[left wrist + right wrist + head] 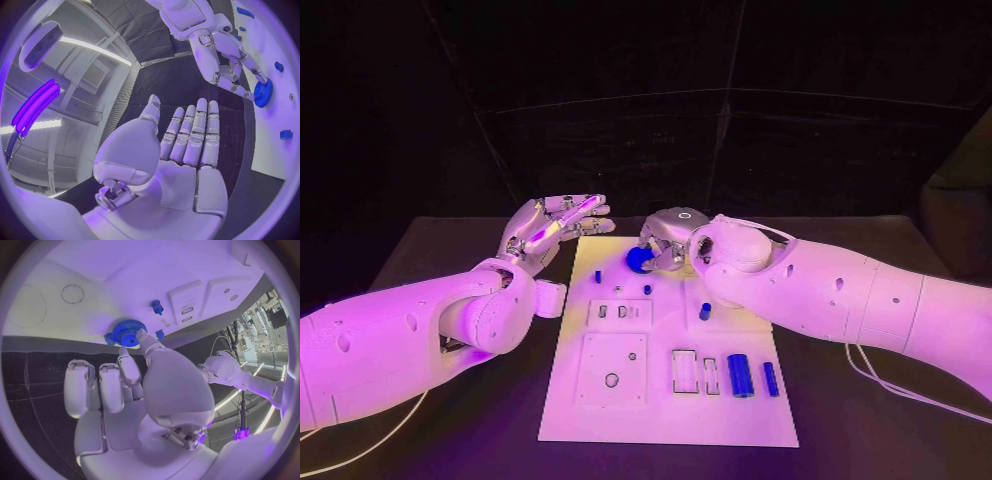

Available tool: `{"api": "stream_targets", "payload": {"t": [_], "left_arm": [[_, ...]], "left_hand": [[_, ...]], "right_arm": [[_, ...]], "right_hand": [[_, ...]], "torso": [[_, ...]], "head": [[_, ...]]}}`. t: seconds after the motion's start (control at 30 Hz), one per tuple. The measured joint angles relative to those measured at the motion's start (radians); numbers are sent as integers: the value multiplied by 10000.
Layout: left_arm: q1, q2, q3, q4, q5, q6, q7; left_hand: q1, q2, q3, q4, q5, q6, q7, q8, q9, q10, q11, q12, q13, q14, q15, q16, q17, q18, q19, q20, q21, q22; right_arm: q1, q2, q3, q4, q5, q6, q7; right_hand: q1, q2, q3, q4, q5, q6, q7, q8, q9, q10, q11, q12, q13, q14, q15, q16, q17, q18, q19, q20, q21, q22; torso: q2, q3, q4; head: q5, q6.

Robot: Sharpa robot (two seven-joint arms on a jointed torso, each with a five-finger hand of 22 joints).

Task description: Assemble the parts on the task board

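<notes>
Right hand pinching blue gear over task board, left hand open beside.

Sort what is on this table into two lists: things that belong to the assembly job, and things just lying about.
Belongs to the job:
- white task board
- blue gear, touched by the right hand
- two blue cylinders
- small blue pegs
- left hand, fingers apart, holding nothing

Lying about:
- white cables trailing on the black table
</notes>
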Motion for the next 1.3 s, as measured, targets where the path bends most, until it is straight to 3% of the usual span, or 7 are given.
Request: {"api": "stream_targets", "payload": {"t": [0.1, 0.47, 0.6, 0.8, 0.93, 1.07, 1.3], "left_arm": [[0, 0, 0, 0, 0, 0, 0], [3, 1, 0, -3, 0, 0, 0], [4, -1, 0, -5, 0, 0, -1], [5, -33, 0, -49, 0, 5, -1], [6, -68, 0, -102, 0, 20, -2], [10, -69, 0, -156, -1, 61, -7], [15, -4, 0, -249, -77, 181, -36]], "left_hand": [[0, 0, 0, 0, 0, 0, 0, 0, 0, 0, 0, 0, 0, 0, 0, 0, 0, 0, 0, 0, 0, 0], [0, 0, 0, 0, 0, 0, 0, -41, 0, 0, 0, 0, 0, 0, 0, -54, 0, 0, 0, 0, -54, -27], [0, 0, 0, 0, 0, 0, 0, -40, 0, 0, 0, 0, 0, 0, 0, -54, 0, 0, 0, 0, -54, -26], [0, 0, -29, -29, 0, 0, 0, -40, 0, 0, 0, 0, 0, 0, 0, -54, 0, 0, 0, 0, -54, -28], [24, 24, -41, -98, 0, 130, 59, -40, 0, 164, -55, 0, 0, 38, -38, -109, 0, -1, 74, -2, -54, -68], [39, 38, -42, -153, 0, 217, 73, -40, 0, 273, -93, 0, 0, 186, -73, -110, 0, 0, 175, -32, -54, -96], [-11, 88, -141, -252, 0, 470, 79, -52, 0, 624, -208, 0, 0, 736, -231, -58, 77, 0, 604, -187, -54, -122]], "right_arm": [[0, 26, 0, -22, 16, 5, -11], [0, 54, 0, -44, 48, 55, -21], [0, -103, 0, 114, 85, -14, -5], [0, -1031, 0, 784, 442, -551, 211], [10, -1881, 0, 1151, 1242, -781, 713], [38, -2755, 0, 1354, 2412, -814, 1479], [44, -3725, -2, 1418, 3927, -833, 2516]], "right_hand": [[-190, -103, -128, 128, -236, -210, 55, 0, -4, -52, 53, -80, -54, 2, 69, 0, 0, 0, -12, 12, 0, 0], [-452, -231, -447, 445, -288, -440, 96, 0, 4, -160, 88, -204, -114, -35, 105, 0, 1, 0, -10, 87, -40, -1], [-547, -137, -576, 574, -288, -435, 91, 0, 41, -159, 88, -97, -6, -35, 105, 0, 70, 0, 16, 112, -39, -1], [-495, -74, -611, 608, -50, -212, -6, 35, 66, -99, 28, 2, 110, -35, 105, 0, 147, 1, 26, 122, -39, -1], [335, -33, -417, 130, 93, -122, -17, 35, 68, -47, -23, 121, 207, -35, 105, 62, 289, 0, 26, 122, -39, -2], [758, -69, -320, -217, 228, -91, 15, 35, 67, -46, -20, 234, 288, -35, 105, 103, 351, 0, 65, 82, -39, -2], [801, -36, -308, -308, 501, -57, -20, 35, 66, -10, 16, 327, 365, -35, 105, 136, 350, 0, 65, 82, -39, -2]], "torso": [[0, -1, 1], [0, -1, 1], [-1, 4, 0], [-13, 12, -27], [-36, 13, -67], [-64, 23, -131], [-86, 47, -186]], "head": [[-4, 0], [26, -35], [27, -39], [8, 14], [4, 64], [18, 101], [-62, 156]]}}
